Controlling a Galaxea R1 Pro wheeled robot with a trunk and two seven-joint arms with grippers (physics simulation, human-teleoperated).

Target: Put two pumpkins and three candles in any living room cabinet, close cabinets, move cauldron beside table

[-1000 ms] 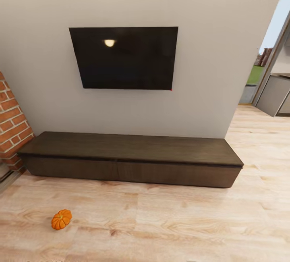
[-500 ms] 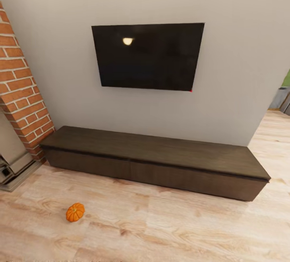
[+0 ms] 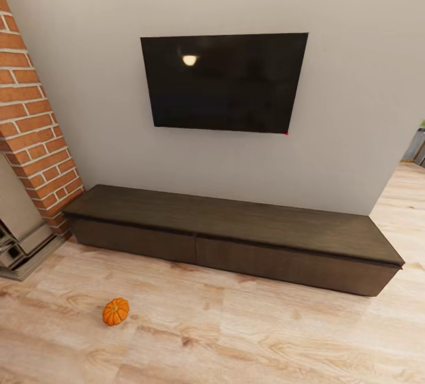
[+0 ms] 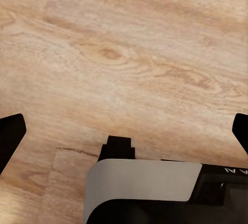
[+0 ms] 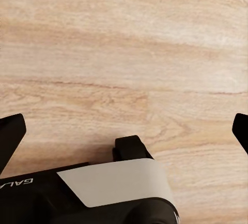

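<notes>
Panning left w/ base: cabinet (image 3: pixel 236 230) and pumpkin (image 3: pixel 115 311) drifted right in head view, camera move only. Pumpkin on floor, well apart from shut cabinet. Left tool (image 4: pixel 124 131), right tool (image 5: pixel 124 131) wide, empty. Pickup pending.

One pumpkin (image 3: pixel 115 311) lies on the pale wood floor (image 3: pixel 248 337) at the near left, small, bright orange and ribbed, with a short dark stem on top, tipped a little to one side. It sits well apart from the cabinet (image 3: pixel 236 236), out in front of that unit's left end. The cabinet is a long, low, dark-brown wooden unit with a flat top, standing against the far wall. Its two handle-less fronts are shut flush.
</notes>
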